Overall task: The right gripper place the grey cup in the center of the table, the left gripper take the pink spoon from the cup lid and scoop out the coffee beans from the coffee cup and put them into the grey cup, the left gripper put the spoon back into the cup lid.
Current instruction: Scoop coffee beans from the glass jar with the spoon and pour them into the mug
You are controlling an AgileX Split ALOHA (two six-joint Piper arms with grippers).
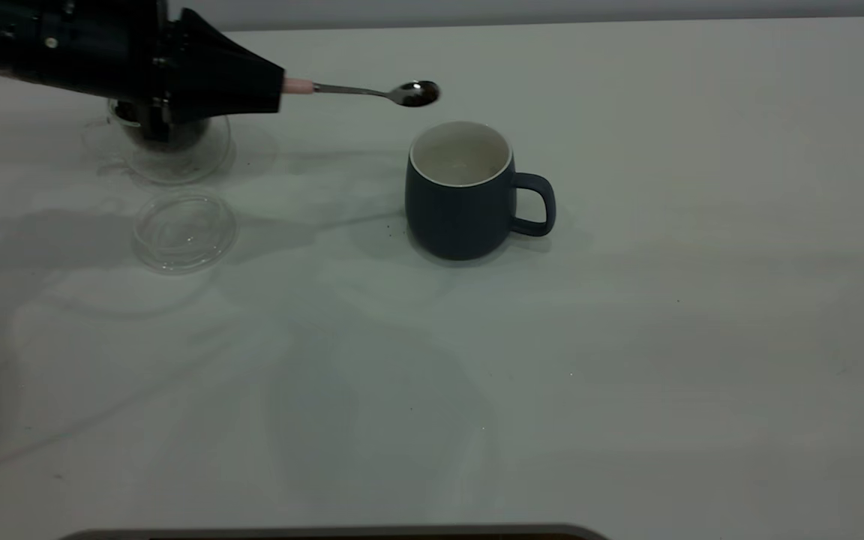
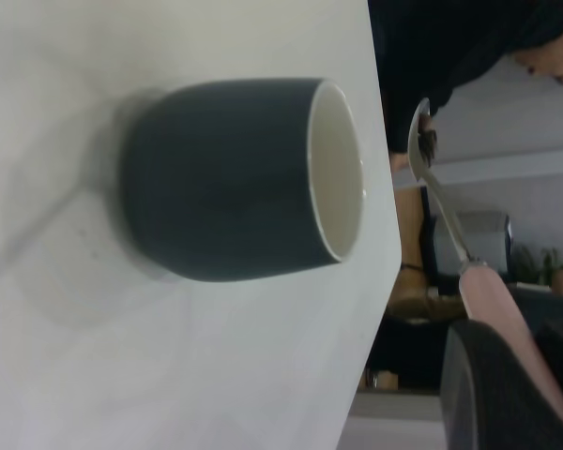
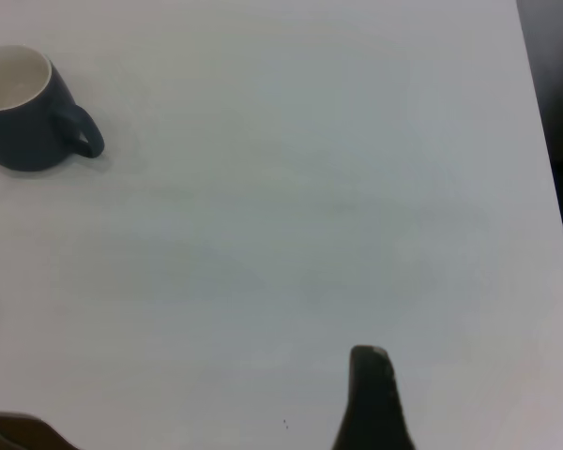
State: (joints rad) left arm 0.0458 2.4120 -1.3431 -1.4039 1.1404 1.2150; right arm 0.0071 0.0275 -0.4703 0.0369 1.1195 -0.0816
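My left gripper (image 1: pixel 279 85) hovers over the table's far left, shut on the pale pink handle of the pink spoon (image 1: pixel 372 91). The spoon lies level, its metal bowl, dark inside, just behind the rim of the grey cup (image 1: pixel 460 196). That cup stands upright near the table's middle, handle to the right, white inside. In the left wrist view the spoon (image 2: pixel 438 195) reaches past the grey cup (image 2: pixel 235 178) from my gripper (image 2: pixel 530 380). The coffee cup (image 1: pixel 177 146) with dark coffee beans (image 1: pixel 169 136) sits partly hidden under my left gripper. The cup lid (image 1: pixel 184 231) lies bare in front of it.
The white table (image 1: pixel 627 360) stretches wide to the right and front of the grey cup. My right gripper (image 3: pixel 372 394) is parked well off to the right, with the grey cup (image 3: pixel 23 111) far from it. A person in dark clothes (image 2: pixel 450 47) is beyond the table's right edge.
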